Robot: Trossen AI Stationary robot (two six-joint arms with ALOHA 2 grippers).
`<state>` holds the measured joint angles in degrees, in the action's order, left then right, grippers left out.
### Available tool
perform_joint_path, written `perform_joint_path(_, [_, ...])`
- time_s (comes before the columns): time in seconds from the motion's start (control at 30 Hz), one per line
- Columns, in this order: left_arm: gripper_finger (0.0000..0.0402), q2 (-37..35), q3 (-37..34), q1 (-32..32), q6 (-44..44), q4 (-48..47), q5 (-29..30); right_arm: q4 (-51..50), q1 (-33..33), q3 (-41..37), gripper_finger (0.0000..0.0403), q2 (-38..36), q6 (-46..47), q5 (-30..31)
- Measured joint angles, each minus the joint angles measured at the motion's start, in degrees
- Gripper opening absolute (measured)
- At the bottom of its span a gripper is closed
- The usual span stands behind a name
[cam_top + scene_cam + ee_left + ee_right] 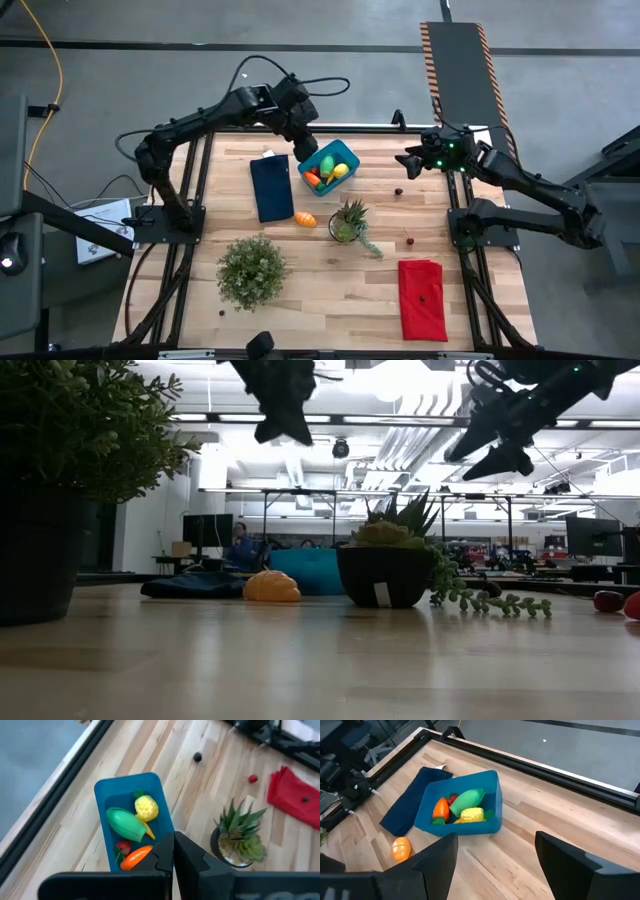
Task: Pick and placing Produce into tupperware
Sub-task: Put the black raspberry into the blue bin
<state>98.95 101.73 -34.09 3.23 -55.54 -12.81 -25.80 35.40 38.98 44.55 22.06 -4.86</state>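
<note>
The bright blue tupperware [328, 167] rests on the table's far middle. It holds a green oval [125, 822], a yellow lemon [146, 808], an orange carrot [136, 857] and a small red piece [122, 847]. An orange oval [306, 219] lies on the bare wood near the tub, also showing in the right wrist view [401, 848]. My left gripper [300, 135] hangs shut, raised over the tub's far left corner; its fingers [173, 855] show closed together. My right gripper [408, 160] is open and raised to the right of the tub, with nothing between its fingers [495, 865].
A dark blue cloth [271, 187] lies left of the tub. A spiky plant in a small pot [348, 222] stands beside the orange oval, and a bushy potted plant [252, 268] is nearer the front. A red cloth [422, 298] lies front right. Two small balls [398, 192] [408, 240] sit between.
</note>
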Motion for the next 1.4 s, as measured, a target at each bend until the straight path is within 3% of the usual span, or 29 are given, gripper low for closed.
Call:
perform_joint_path(0.4, [0.0000,-6.4,-0.2,0.0,0.0,-3.1,2.3,-0.6,0.0,-7.6,0.0256,-7.4,6.6,0.1])
perform_joint_path(0.57, [0.0000,-8.4,-3.4,0.0,0.2,-3.1,3.2,-1.5,-0.3,-11.2,0.0256,-11.3,10.9,0.2])
perform_joint_path(0.83, [0.0000,-11.2,-11.6,0.0,1.8,-0.2,3.2,-3.9,-0.7,-14.0,0.0256,-16.6,14.4,0.2])
perform_joint_path(1.0, [0.0000,-14.6,-19.3,0.0,4.4,6.7,2.8,-6.4,-0.7,-14.0,0.0256,-18.8,15.1,0.5])
perform_joint_path(1.4, [0.0000,-21.6,-33.5,0.0,10.6,16.2,1.8,-13.3,-0.7,-14.0,0.0256,-19.9,17.0,1.9])
